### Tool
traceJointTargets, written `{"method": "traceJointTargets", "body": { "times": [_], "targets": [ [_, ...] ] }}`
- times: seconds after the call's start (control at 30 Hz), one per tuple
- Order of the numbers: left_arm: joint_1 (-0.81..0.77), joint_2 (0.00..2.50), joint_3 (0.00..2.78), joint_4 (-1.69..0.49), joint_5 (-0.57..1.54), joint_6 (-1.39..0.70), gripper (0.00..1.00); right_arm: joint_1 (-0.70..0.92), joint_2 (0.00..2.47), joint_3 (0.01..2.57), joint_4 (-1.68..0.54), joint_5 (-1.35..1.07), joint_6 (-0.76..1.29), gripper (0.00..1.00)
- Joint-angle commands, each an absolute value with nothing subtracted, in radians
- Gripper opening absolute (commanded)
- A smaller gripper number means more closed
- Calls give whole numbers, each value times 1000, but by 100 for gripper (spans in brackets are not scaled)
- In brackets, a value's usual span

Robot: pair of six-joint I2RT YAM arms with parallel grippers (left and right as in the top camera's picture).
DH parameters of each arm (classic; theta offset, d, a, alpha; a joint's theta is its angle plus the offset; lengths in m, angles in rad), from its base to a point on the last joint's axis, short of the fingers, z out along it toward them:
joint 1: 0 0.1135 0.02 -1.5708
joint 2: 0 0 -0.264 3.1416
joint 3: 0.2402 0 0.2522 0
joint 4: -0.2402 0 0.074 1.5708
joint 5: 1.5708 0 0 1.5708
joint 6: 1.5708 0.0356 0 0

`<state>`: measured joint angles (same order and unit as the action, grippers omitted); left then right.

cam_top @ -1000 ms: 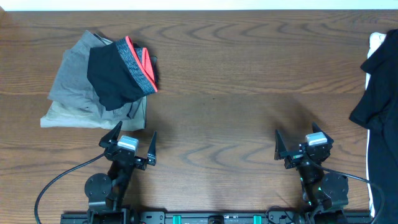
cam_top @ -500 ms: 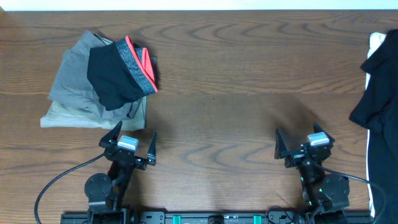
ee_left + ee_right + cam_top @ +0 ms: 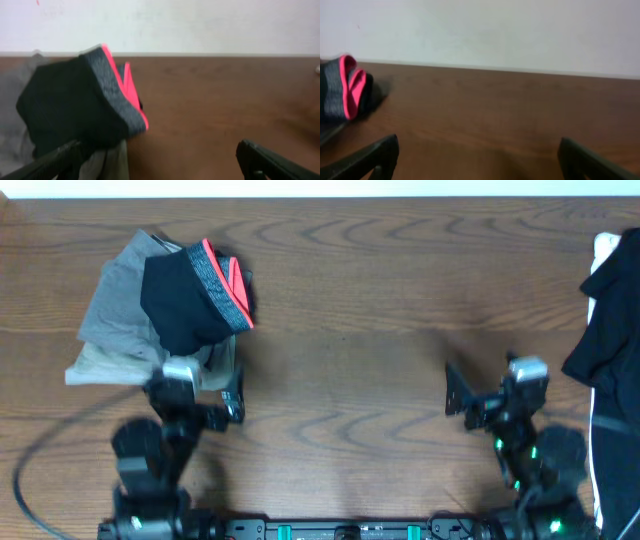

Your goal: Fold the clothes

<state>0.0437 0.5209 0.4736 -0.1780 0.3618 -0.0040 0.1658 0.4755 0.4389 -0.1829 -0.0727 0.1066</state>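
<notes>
Left gripper (image 3: 195,395) and right gripper (image 3: 495,395) are held open.
One T-shirt (image 3: 612,315), one grey pile (image 3: 115,330) counted; both arms were moved forward.

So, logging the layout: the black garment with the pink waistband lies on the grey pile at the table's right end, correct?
No. The overhead view shows the black garment on the grey pile at the left end of the table, not the right.

A lab-style robot test bench was probably shown, as suggested by a wood-grain table (image 3: 380,300), a plain white wall (image 3: 495,30) on the far side, and a black equipment rail (image 3: 340,530) along the near edge.
</notes>
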Motion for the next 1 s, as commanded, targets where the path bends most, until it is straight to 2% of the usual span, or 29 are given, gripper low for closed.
{"method": "traceJointTargets", "body": {
  "times": [0.0, 0.13, 0.23, 0.4, 0.53, 0.6, 0.73, 0.97],
  "targets": [
    [40, 753, 699, -282, 373, -28, 98, 171, 693, 627, -262, -80, 154, 99],
    [35, 1024, 1021, -534, 392, -28, 98, 153, 982, 905, -472, -84, 179, 99],
    [34, 1150, 1179, -644, 398, -30, 98, 138, 1165, 1074, -597, -100, 178, 99],
    [34, 1221, 1244, -657, 542, -31, 98, 138, 1347, 1195, -690, -180, 150, 99],
    [34, 1221, 1244, -643, 546, -19, 98, 115, 1411, 1199, -692, -183, 159, 99],
    [33, 1222, 1244, -643, 546, -12, 98, 60, 1443, 1222, -710, -183, 207, 99],
    [15, 1222, 1244, -644, 539, -1, 98, -95, 1518, 1319, -775, -99, 264, 91],
    [-83, 1229, 1244, -646, 519, -1, 98, -353, 1696, 1488, -800, 84, 327, 82]
  ]
}}
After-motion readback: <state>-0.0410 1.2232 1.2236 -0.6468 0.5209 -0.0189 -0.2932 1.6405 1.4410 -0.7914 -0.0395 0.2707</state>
